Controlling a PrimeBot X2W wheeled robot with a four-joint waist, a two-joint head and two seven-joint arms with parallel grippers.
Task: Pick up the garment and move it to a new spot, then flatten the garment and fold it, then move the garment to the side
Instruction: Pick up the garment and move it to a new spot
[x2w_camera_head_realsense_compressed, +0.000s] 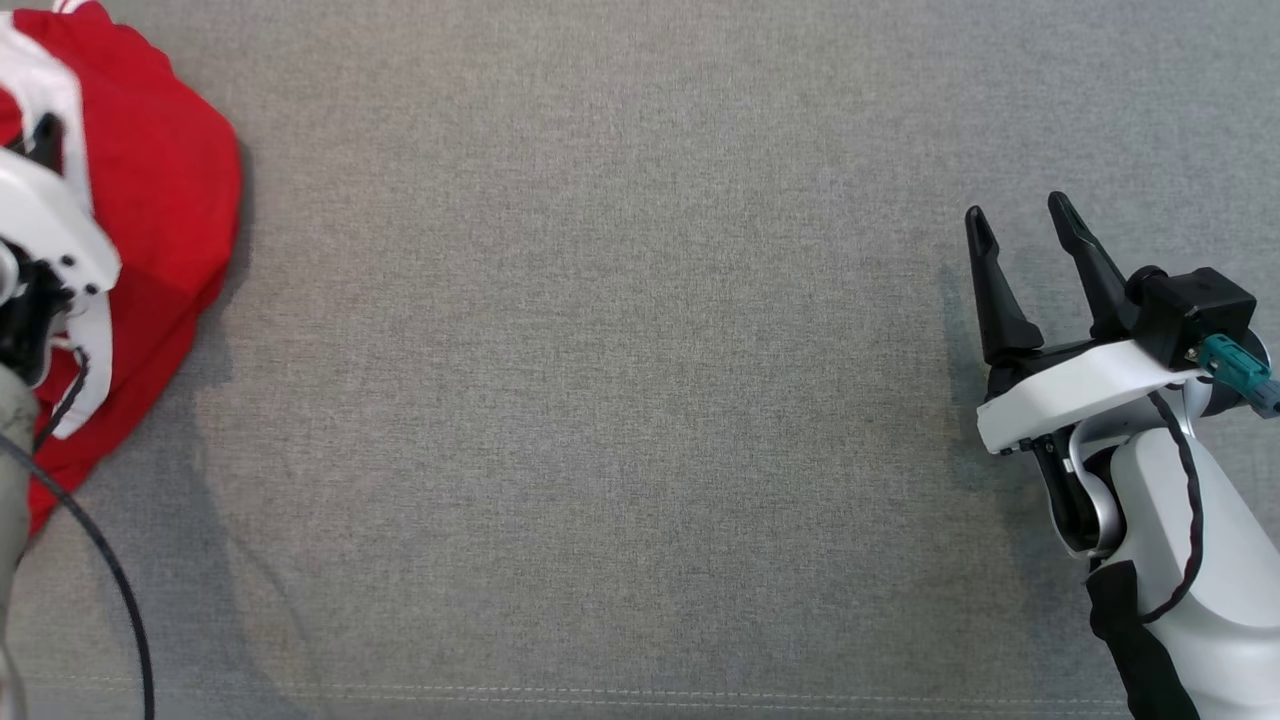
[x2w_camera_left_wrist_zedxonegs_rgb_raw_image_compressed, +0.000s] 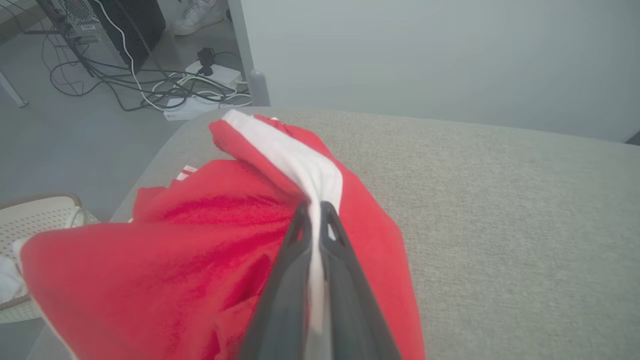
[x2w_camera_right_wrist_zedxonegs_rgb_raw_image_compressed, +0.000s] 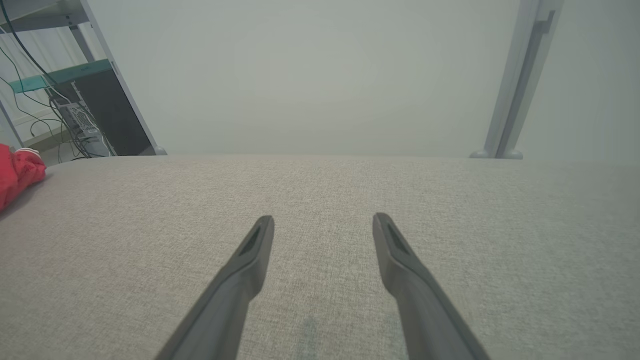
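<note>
Two grippers, one engaged: left gripper (x2w_camera_left_wrist_zedxonegs_rgb_raw_image_compressed: 314, 207) clamped on garment (x2w_camera_left_wrist_zedxonegs_rgb_raw_image_compressed: 200, 240) by its white band (x2w_camera_left_wrist_zedxonegs_rgb_raw_image_compressed: 295, 155) at pad's (x2w_camera_head_realsense_compressed: 600, 350) far left; right gripper (x2w_camera_head_realsense_compressed: 1018, 206) wide, empty, well apart rightward.

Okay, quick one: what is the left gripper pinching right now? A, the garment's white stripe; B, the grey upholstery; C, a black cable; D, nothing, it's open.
A: in the left wrist view the left gripper has its jaws shut on the white stripe of the red garment.
</note>
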